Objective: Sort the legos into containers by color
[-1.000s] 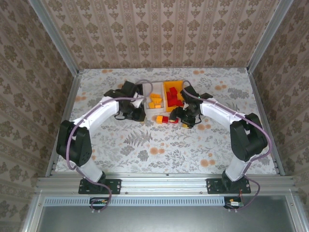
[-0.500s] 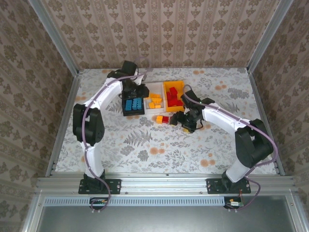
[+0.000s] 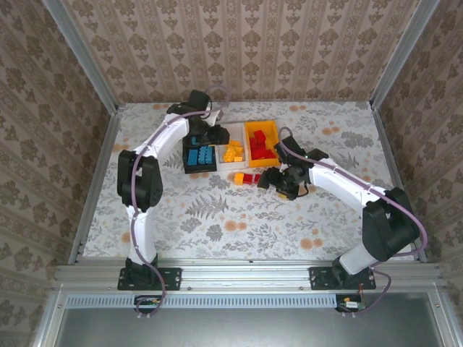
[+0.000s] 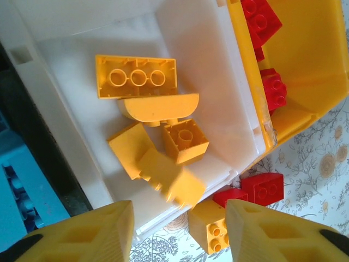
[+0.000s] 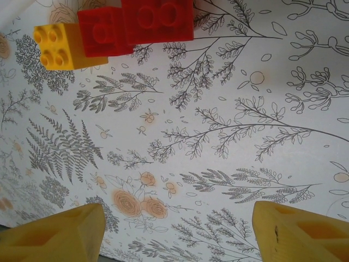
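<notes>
Seen from above, the floral-clothed table (image 3: 217, 224) was shut in by patterned walls (image 3: 246, 50) on three sides, with a metal rail (image 3: 246, 273) along its near edge. Three joined bins sat far-centre: the black bin (image 3: 200, 170) with blue bricks (image 3: 200, 155), the white bin (image 3: 235, 165) with orange-yellow bricks (image 3: 233, 152), and the orange-yellow bin (image 3: 264, 126) with red bricks (image 3: 260, 148). Just in front of them lay a loose orange-yellow brick (image 3: 239, 178) touching loose red bricks (image 3: 251, 178). Wide bare cloth lay open in front and to both sides. The left arm (image 3: 170, 137) rose from its base, bent sharply and reached far, its left gripper (image 3: 219, 136) over the black and white bins. The right arm (image 3: 340, 184) swept inward, its right gripper (image 3: 273, 179) low beside the loose bricks.

From the left wrist, the left gripper (image 4: 177, 234) stood partly spread and empty above the white bin (image 4: 202, 65). A blurred orange-yellow brick (image 4: 169, 183) showed at that bin's near edge. Red bricks sat in the orange-yellow bin (image 4: 311, 60).

From the right wrist, the right gripper (image 5: 177, 234) gaped wide, holding nothing, over bare cloth. The loose orange-yellow brick (image 5: 57, 46) and red bricks (image 5: 158, 19) lay well ahead of its fingers (image 5: 54, 234).
</notes>
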